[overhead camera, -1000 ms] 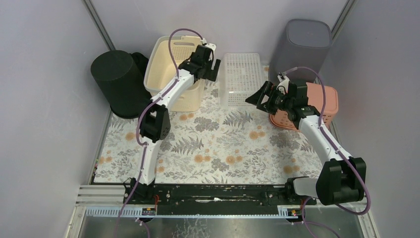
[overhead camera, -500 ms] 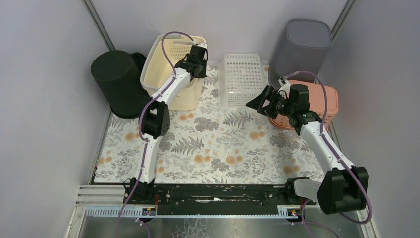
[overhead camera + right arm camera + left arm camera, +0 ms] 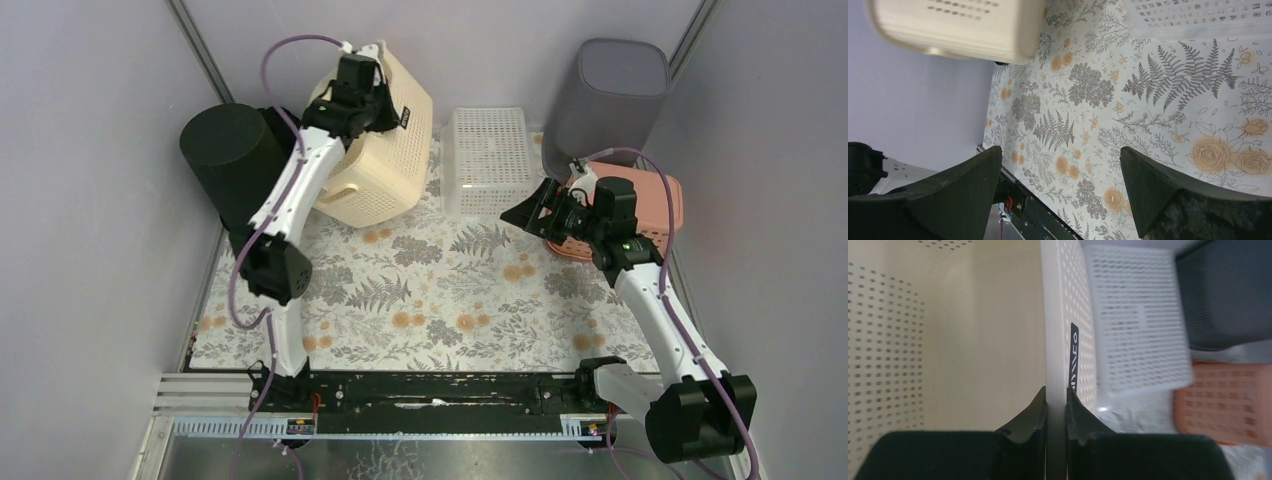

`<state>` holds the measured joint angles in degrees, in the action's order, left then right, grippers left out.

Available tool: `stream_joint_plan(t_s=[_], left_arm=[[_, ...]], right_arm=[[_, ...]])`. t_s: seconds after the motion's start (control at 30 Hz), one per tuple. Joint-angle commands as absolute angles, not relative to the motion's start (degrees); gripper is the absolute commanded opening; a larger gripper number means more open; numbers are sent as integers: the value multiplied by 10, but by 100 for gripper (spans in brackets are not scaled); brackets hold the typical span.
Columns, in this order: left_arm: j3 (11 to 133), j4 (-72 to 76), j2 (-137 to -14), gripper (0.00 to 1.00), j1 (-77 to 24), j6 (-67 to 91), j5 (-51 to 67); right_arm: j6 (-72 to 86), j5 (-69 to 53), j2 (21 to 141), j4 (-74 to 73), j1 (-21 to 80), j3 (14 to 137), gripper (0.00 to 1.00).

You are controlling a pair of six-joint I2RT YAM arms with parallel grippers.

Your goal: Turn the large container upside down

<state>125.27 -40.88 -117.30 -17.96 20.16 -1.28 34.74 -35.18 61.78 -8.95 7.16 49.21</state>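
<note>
The large container is a cream perforated basket (image 3: pixel 388 175) at the back left, tipped up on its side with its base facing right and forward. My left gripper (image 3: pixel 362 88) is shut on the basket's upper rim. The left wrist view shows the cream rim (image 3: pixel 1055 340) pinched between the two black fingers of the left gripper (image 3: pixel 1056 405), with the basket's inside to the left. My right gripper (image 3: pixel 522 212) hovers open over the mat, right of centre, with nothing between its jaws. The right wrist view shows the right gripper (image 3: pixel 1060 165) wide open and the basket (image 3: pixel 958 25) at the top left.
A black bin (image 3: pixel 222 150) stands close against the basket's left side. An upturned white basket (image 3: pixel 487 160) sits just to its right. A grey bin (image 3: pixel 607 95) and a pink basket (image 3: pixel 655 205) stand at the back right. A floral mat (image 3: pixel 450 300) covers the table.
The left gripper closed on the basket's rim and swung up and to the left, tipping the basket from upright onto its side. The right arm shifted slightly and stays open.
</note>
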Motion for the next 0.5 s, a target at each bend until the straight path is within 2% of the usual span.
stream_joint_plan(t_s=[0.0,0.2,0.47], left_arm=[[1253,-383,-1058,0,-180,233,28],[1138,-364,-924,0,-179,299,93],[837,-186,-675,0,-179,455,255]], right_arm=[[335,-359,573,-123,77,514,94],[324,-352,521,-178,77,541,94],[301,-333,478,-241,77,551,95]])
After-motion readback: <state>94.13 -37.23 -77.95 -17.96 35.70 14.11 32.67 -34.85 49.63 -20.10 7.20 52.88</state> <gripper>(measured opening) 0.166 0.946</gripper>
